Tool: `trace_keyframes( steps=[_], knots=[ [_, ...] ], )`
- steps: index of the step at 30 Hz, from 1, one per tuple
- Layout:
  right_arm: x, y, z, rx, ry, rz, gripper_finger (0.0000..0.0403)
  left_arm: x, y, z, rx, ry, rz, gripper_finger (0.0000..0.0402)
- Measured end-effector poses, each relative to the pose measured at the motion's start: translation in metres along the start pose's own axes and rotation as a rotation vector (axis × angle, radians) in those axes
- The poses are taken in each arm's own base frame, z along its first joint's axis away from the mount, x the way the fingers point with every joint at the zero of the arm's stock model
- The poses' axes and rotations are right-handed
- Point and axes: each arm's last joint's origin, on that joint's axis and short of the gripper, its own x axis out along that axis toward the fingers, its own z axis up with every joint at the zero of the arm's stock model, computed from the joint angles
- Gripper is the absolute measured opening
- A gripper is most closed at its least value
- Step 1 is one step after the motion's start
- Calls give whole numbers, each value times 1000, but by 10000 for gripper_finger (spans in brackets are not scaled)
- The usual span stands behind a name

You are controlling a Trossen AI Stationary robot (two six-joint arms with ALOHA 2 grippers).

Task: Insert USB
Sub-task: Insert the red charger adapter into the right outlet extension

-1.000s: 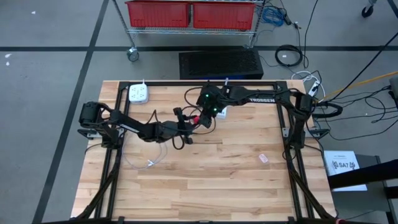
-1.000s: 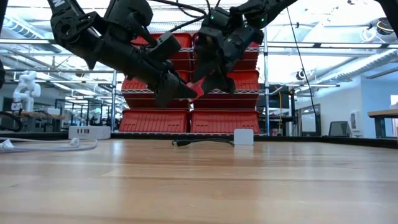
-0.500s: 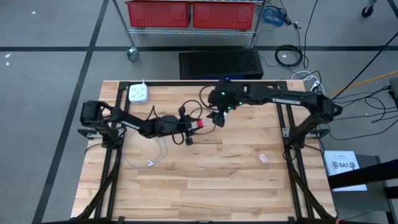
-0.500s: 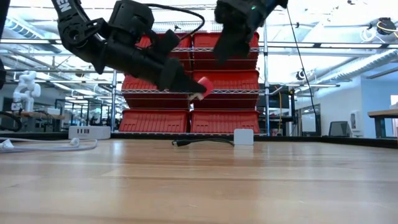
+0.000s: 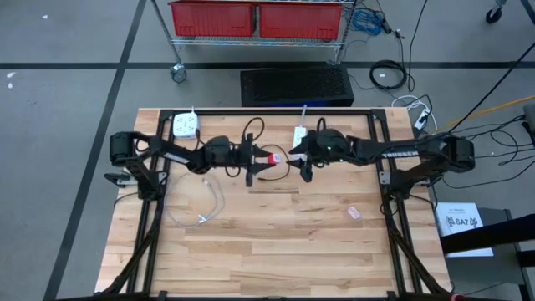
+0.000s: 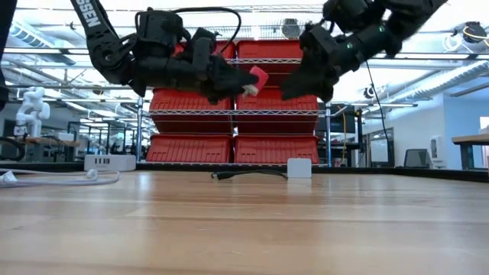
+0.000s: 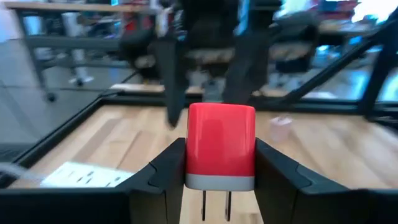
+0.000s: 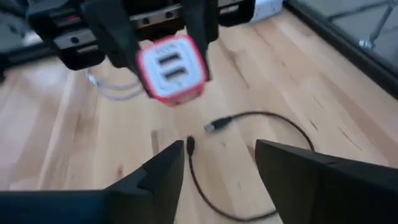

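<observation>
A red USB charger (image 7: 221,143) with a pale base and two prongs is held tilted, its port end up, high above the table, with my left gripper (image 7: 221,177) shut on it. Its face with two ports (image 8: 173,68) points at my right gripper (image 8: 217,171). The right gripper stands open a short way to the charger's right (image 5: 299,161), with nothing between its fingers. A black USB cable (image 8: 249,121) lies loose on the wood below, its plug (image 8: 217,125) free. In the low view the charger (image 6: 257,76) hangs between the two grippers. My left gripper pinches the charger's two opposite sides (image 7: 188,163) between its two fingers, close to the pale prong end. The fingers (image 7: 166,171) come in level from the table's left. The charger is lifted clear, with its port face away from the wrist and its prongs (image 7: 214,205) back between the fingers.
A white power strip (image 5: 185,125) lies at the far left, and a white block (image 5: 299,134) at the far middle. A white cable (image 5: 209,205) loops below the left arm. A small pink piece (image 5: 354,212) lies on the wood at the right. Red bins stand on a rack beyond the table.
My right gripper has drawn back from the charger toward the table's right edge. My left gripper has risen a little and rolled. The charger, which slanted downward before, now tilts upward with its ports facing up and right.
</observation>
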Motion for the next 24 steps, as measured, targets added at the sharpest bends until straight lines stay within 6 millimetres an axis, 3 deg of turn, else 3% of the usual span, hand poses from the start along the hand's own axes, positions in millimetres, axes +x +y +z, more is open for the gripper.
trace_keyframes(
  steps=[5,8,12,24],
  knots=[
    [6,-1,-3,-25,-86,25,150,-4,10,4,-11,-41,-55,150],
    [6,3,0,-36,-82,136,132,-6,16,6,-27,-61,-74,150],
    [3,11,7,-48,-146,170,126,-7,17,8,-34,-77,-137,150],
    [5,16,13,-90,-237,142,226,-8,15,11,-24,-102,-204,150]
  ],
)
